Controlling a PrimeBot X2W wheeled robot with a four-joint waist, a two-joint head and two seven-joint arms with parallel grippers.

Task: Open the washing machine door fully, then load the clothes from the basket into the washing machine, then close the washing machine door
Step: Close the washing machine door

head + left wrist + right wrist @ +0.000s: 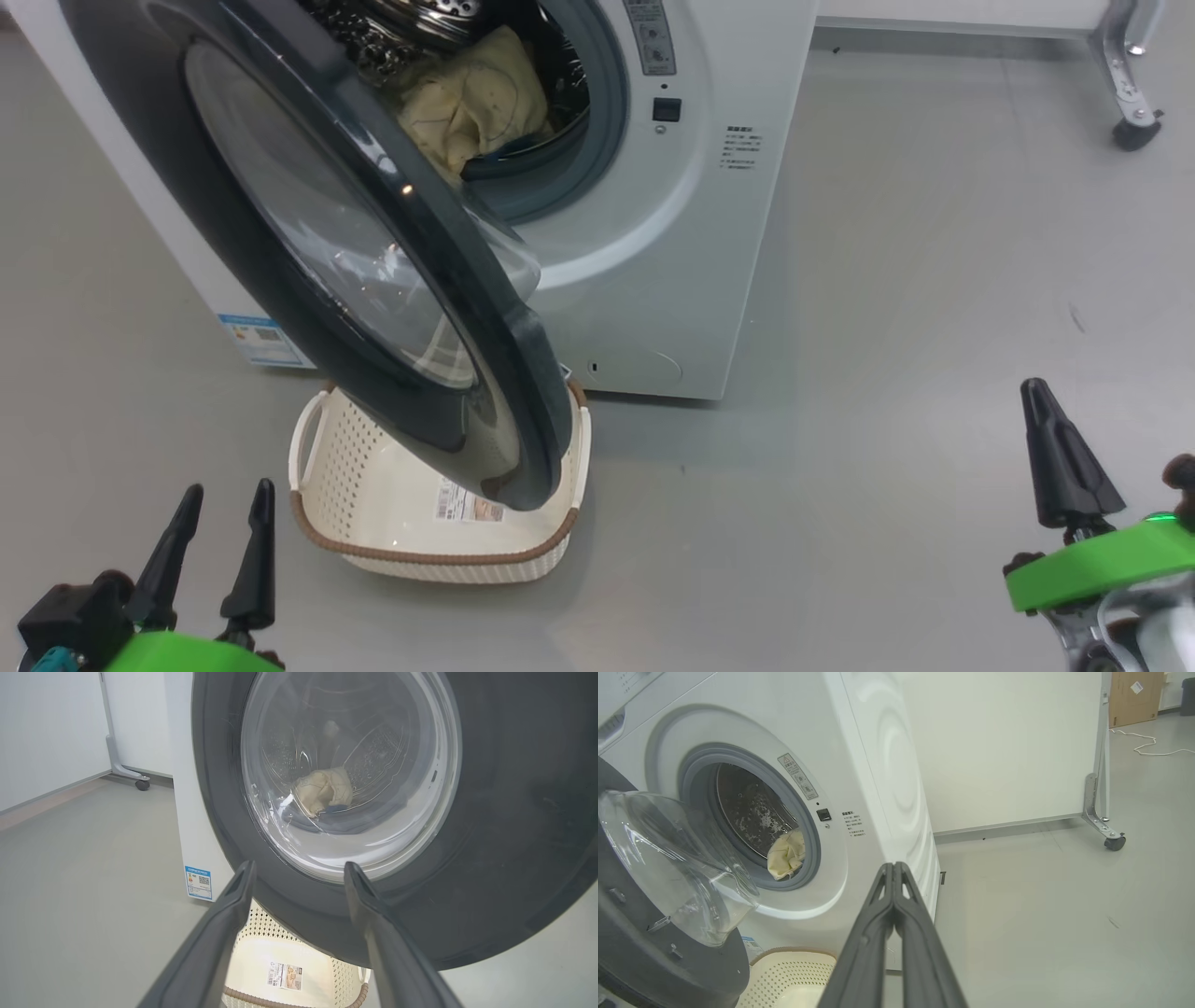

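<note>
The white washing machine [672, 243] stands ahead with its black-rimmed washing machine door [327, 243] swung out over the basket [429, 557]. Pale yellow clothes [476, 103] lie at the drum's mouth. The cream basket holds nothing but the label on its bottom. My left gripper [229, 488] is open at the lower left, short of the basket's left side. In the left wrist view it [299, 864] points at the door [514, 812], with the clothes [324, 791] visible through the glass. My right gripper [1033, 392] is shut and empty over bare floor, far right; its closed tips [893, 865] face the machine's front corner.
A caster on a metal frame leg [1134, 131] stands at the back right by a white wall panel. A cardboard box [1132, 697] and a white cable [1148, 746] lie farther off. Grey floor [934, 327] stretches to the right of the machine.
</note>
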